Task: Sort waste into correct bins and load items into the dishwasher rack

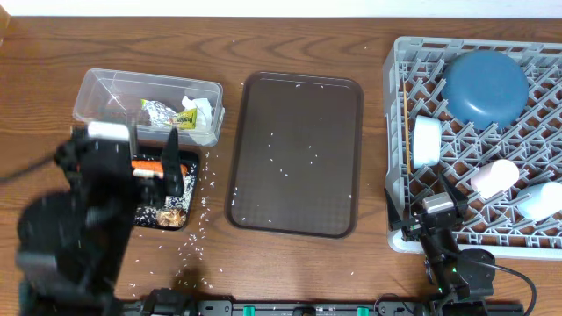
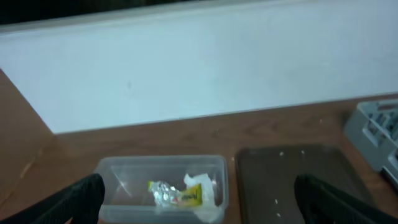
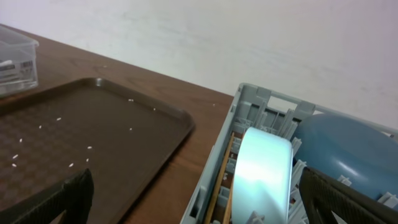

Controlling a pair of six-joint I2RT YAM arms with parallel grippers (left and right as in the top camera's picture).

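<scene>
The clear tub point(image 1: 105, 88) holds the yellow-green wrapper point(image 1: 167, 114) and the crumpled tissue point(image 1: 202, 110); both also show in the left wrist view, wrapper point(image 2: 177, 194) and tissue point(image 2: 202, 182). The black tray point(image 1: 191, 189) holds the orange carrot point(image 1: 147, 164) and the brown food lump point(image 1: 169, 214). My left gripper point(image 1: 174, 162) point(image 2: 199, 190) is open and empty above the black tray. The grey rack point(image 1: 397, 105) holds the blue dish point(image 1: 485, 85), white bowl point(image 1: 427, 140), pink cup point(image 1: 494, 177), white cup point(image 1: 540, 200) and chopsticks point(image 1: 408, 132). My right gripper point(image 1: 430, 219) point(image 3: 196, 190) is open and empty at the rack's front left corner.
The dark brown serving tray point(image 1: 294, 154) lies in the middle with white rice grains point(image 1: 309, 156) scattered on it. More grains lie on the table around the black tray. A white wall stands behind the table.
</scene>
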